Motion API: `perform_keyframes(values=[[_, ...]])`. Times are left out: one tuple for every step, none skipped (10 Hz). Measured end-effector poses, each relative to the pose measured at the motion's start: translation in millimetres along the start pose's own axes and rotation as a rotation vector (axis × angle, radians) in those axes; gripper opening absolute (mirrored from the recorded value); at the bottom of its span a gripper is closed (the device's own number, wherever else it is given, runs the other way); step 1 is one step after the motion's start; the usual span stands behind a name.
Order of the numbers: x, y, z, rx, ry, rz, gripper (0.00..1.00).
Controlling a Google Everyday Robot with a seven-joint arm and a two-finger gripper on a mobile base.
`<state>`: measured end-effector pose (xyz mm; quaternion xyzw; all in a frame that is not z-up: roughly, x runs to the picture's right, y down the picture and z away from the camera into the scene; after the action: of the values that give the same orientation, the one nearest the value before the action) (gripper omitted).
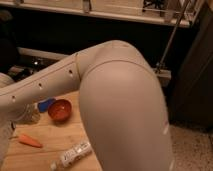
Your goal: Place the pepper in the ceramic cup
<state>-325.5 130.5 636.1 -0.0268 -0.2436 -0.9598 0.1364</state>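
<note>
The pepper (30, 141), small, orange and tapered, lies on the wooden table (52, 134) near its left front. The white ceramic cup is hidden behind my arm. My arm (115, 100) fills the middle of the view, its big elbow close to the camera and its forearm (40, 87) reaching left over the table. The forearm ends at the wrist (22, 114) at the left edge, above and behind the pepper. The gripper itself is in view at the left edge.
A round red-orange bowl (60, 110) stands behind the pepper, with a blue object (46, 103) just left of it. A clear plastic bottle (72, 154) lies on its side at the table's front. A dark shelf and a metal pole (172, 37) stand behind.
</note>
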Motion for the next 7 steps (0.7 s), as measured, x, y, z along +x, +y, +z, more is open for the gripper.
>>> perform_keyframes(values=[[10.6, 0.0, 3.9, 0.036, 0.011, 0.009, 0.64], [21.2, 0.1, 9.8, 0.073, 0.02, 0.016, 0.67], [30.7, -0.8, 16.8, 0.097, 0.024, 0.016, 0.67], [39.1, -3.2, 23.9, 0.113, 0.021, 0.013, 0.67], [45.9, -4.3, 32.1, 0.108, 0.01, 0.007, 0.67], [50.9, -5.5, 39.7, 0.081, -0.008, -0.006, 0.67], [58.1, -8.3, 47.7, 0.046, -0.027, -0.021, 0.67]])
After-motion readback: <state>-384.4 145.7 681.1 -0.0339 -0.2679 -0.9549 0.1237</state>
